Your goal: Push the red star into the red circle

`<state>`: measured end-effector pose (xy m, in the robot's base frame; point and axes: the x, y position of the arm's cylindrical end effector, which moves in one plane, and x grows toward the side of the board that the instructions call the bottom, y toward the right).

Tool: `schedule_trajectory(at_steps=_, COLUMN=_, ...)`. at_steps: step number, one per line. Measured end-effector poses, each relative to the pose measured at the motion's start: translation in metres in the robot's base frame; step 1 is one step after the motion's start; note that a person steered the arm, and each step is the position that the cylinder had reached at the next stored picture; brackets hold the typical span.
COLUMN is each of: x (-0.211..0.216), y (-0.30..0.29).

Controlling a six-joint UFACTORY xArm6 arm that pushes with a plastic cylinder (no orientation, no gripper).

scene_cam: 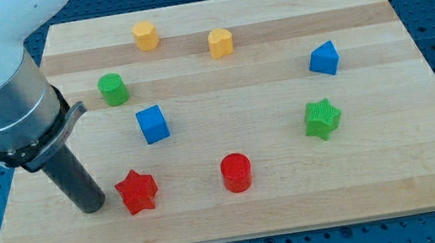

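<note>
The red star [136,191] lies on the wooden board near the view's bottom left. The red circle [237,172], a short red cylinder, stands to its right at about the same height in the view, a clear gap between them. My tip [93,207] rests on the board just left of the red star, close to it; I cannot tell whether it touches.
A blue cube [152,124] sits above the red star, a green cylinder [112,89] above that. Two yellow blocks [146,36] [221,42] lie near the top. A green star [322,118] and a blue block [324,59] are at the right. The board's bottom edge [242,235] runs close below.
</note>
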<state>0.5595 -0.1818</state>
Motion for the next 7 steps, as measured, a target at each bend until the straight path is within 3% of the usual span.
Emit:
schedule_trajectory(at_steps=5, x=-0.002, y=0.097)
schedule_trajectory(at_steps=7, x=-0.005, y=0.104)
